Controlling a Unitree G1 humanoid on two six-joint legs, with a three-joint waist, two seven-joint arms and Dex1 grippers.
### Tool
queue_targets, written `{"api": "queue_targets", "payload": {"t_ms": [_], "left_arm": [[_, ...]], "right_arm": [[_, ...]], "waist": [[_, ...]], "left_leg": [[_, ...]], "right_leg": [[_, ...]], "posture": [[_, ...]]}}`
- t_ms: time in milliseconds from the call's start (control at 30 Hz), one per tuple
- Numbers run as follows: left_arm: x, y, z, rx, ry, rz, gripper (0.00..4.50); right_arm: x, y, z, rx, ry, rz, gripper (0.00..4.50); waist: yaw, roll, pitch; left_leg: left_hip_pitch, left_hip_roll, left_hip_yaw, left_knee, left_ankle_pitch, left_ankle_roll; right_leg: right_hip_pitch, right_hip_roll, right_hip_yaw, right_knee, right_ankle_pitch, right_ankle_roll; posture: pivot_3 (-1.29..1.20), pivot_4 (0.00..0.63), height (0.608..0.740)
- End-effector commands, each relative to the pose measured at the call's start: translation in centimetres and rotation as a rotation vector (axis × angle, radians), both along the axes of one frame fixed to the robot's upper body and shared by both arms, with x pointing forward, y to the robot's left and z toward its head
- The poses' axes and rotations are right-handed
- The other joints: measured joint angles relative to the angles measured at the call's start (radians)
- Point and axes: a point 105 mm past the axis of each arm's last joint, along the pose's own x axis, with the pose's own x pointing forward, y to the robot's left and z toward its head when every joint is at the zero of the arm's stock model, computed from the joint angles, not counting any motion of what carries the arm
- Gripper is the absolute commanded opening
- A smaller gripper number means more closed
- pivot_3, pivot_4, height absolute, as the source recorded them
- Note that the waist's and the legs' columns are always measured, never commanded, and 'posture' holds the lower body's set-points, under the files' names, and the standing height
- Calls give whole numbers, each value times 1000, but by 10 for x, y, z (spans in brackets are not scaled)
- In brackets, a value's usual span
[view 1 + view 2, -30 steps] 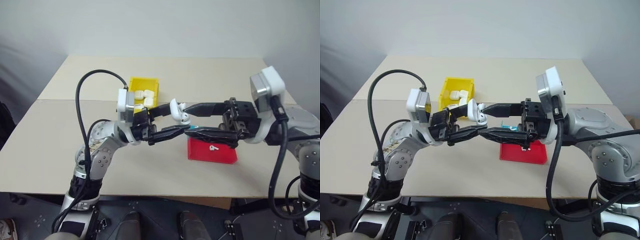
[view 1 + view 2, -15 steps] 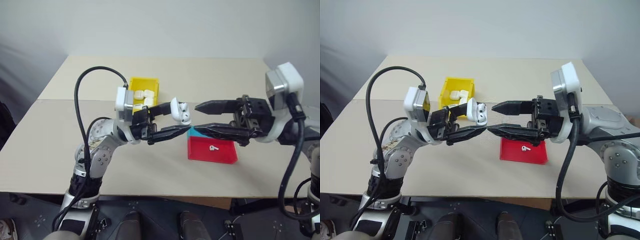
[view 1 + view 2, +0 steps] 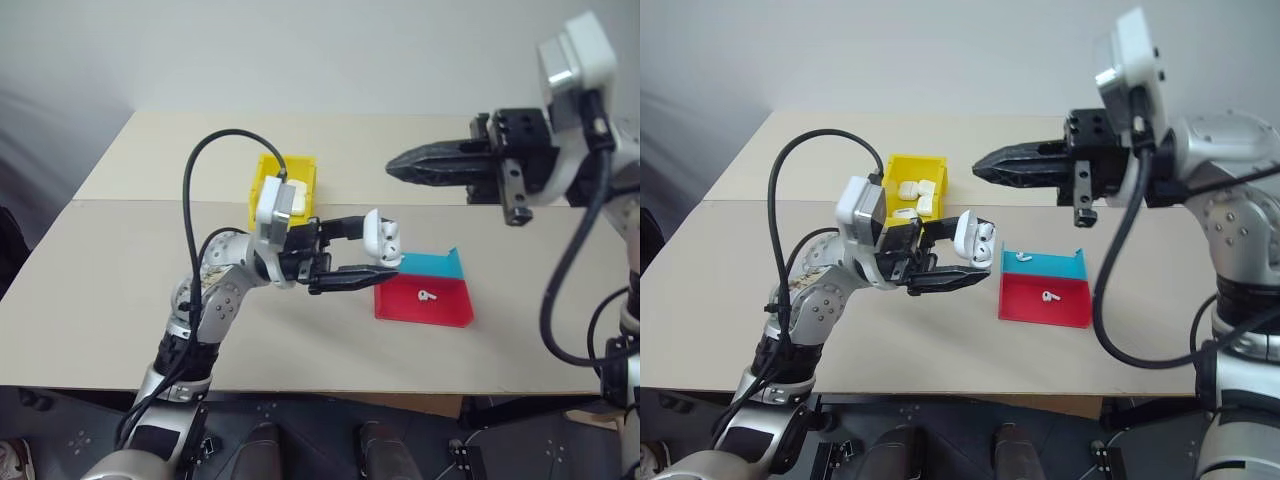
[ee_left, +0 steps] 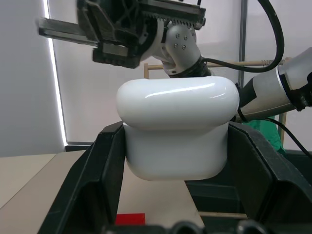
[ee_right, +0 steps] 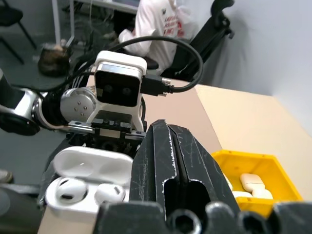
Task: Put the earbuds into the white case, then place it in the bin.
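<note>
Held above the tabletop (image 3: 120, 300) by its lower body in the left end effector (image 3: 385, 252), lid open, the white case (image 3: 975, 240) is judged light, rigid and slippery, while the right end effector (image 3: 400, 163) is raised, closed and empty.

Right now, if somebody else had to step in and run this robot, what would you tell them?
Left gripper: holding the white case above the table, lid open, with two earbuds seated inside.
Right gripper: shut, holding nothing, raised above and apart from the case.
The yellow bin sits behind the left arm and already holds several white cases. The red tray has one loose earbud in it; the teal tray behind it has another.
Done: earbuds are in the held case.
Left: probably close the lid, then place the case in the bin.
</note>
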Motion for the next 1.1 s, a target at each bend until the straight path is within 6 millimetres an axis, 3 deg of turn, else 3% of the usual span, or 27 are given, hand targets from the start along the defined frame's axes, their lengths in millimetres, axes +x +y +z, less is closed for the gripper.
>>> {"api": "queue_targets", "payload": {"t_ms": [33, 300, 533, 833, 967, 1100], "left_arm": [[0, -7, 4, -1, -23, -20, 2801], [2, -10, 4, 7, -29, -25, 2801], [3, -2, 5, -4, -37, 23, 2801], [5, 13, 8, -28, -52, 116, 2801], [3, 15, 3, -2, -38, 103, 2801], [2, 10, 2, 2, -36, 76, 2801]], "right_arm": [[-2, 12, 5, -99, -80, 62, 45], [-9, 33, -7, -330, -157, 229, 45], [-10, 9, -17, -428, -191, 249, 45], [-9, -10, -14, -371, -216, 148, 45], [-5, -3, 3, -287, -260, 109, 45], [-1, 12, 8, -278, -299, 127, 45]], "waist": [[1, 0, 0], [4, 0, 0], [4, 0, 0], [1, 0, 0], [0, 0, 0], [1, 0, 0]], "left_leg": [[0, 0, 0, 0, 0, 0], [-1, 0, 0, 0, 0, 0], [-1, 0, 0, 0, 0, 0], [0, 0, 0, 0, 0, 0], [0, 0, 0, 0, 0, 0], [0, 0, 0, 0, 0, 0]], "right_leg": [[0, 0, 0, 0, 0, 0], [-1, 0, 0, 0, 1, -1], [-1, 0, -1, 0, 2, -3], [-1, 0, -1, 1, 2, -4], [-1, 0, 0, 1, 2, -4], [-1, 0, 0, 1, 2, -4]], "posture": [[0, 150, 740], [0, 150, 740], [0, 150, 740], [0, 150, 740], [0, 150, 740], [0, 150, 740]]}}
